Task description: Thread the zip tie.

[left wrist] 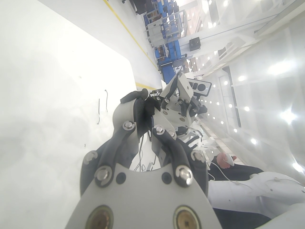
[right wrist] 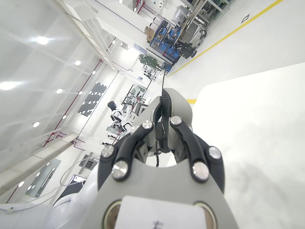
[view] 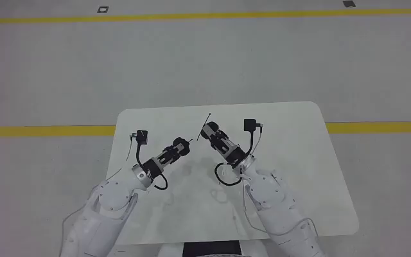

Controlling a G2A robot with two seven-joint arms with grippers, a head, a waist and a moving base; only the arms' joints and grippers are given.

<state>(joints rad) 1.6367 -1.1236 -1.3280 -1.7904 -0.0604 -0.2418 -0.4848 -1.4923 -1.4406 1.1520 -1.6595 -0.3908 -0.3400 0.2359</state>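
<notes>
a pale floor crossed by a yellow line (view: 58, 130) lies around the white tabletop (view: 302, 193), and both arms sit above that tabletop's middle. a few thin dark strands (left wrist: 99, 110) lie on the tabletop's bare surface, apart from everything else.

a little toward the tabletop's left side, the left end effector (view: 185, 144) is raised off the tabletop with its fingers pressed together. we cannot make out whether anything is pinched between them. just to the right, nearer the tabletop's far edge, the right end effector (view: 207, 131) is clamped on the zip tie (right wrist: 163, 83). the black strap runs up between its pads, and the thin tail sticks out past the fingertips, well off the tabletop and slanting toward its far edge. the two tips are near each other but apart.

we judge the step in hand to be lining the tail up with the tie's head, which we cannot find in these views. to do it well, we would hold the right grip firm and leave only a short length of tail free. the tail looks thin and will likely bend if pushed from the side. we would close the gap above the tabletop slowly, moving along the tail's own line and not across it, and check that the toothed face meets the slot the right way. if the tail flexes or skids off, we would back away and realign without forcing it.
</notes>
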